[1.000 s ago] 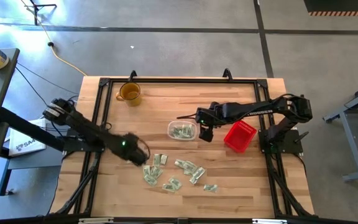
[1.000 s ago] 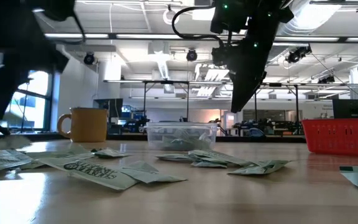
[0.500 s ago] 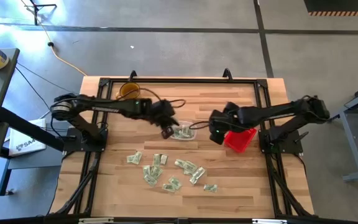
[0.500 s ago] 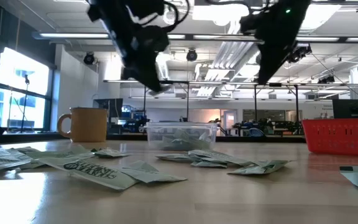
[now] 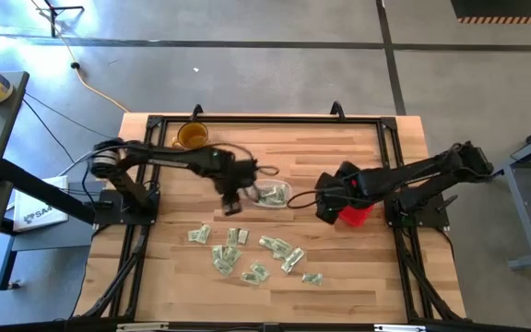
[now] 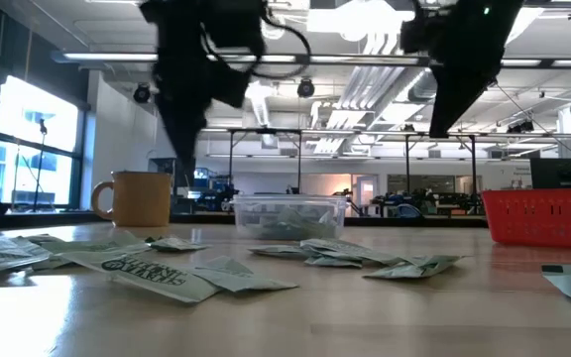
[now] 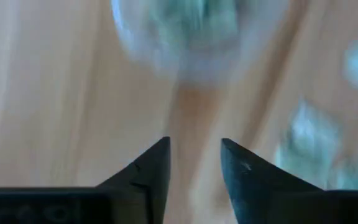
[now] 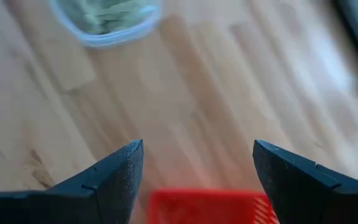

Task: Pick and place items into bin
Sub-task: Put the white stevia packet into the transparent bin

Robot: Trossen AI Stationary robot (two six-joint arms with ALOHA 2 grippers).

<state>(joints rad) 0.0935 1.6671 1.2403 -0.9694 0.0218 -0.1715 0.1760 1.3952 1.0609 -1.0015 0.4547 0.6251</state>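
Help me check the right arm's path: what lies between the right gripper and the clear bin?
Only bare wood. In the high view, nothing sits between the right gripper and the bin; the red basket is on the gripper's far side. The right wrist view agrees.

I see pale green and white packets (image 5: 249, 254) on the light wood-grain surface (image 5: 339, 267), a clear bin (image 5: 270, 195) holding more, an amber mug (image 5: 191, 136) at eleven o'clock, a red mesh basket (image 5: 359, 212).

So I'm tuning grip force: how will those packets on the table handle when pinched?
The packets look crinkled and thin, so probably floppy and light. They lie flat and overlapping, so a pinch may drag a neighbour. The left gripper hangs open near them.
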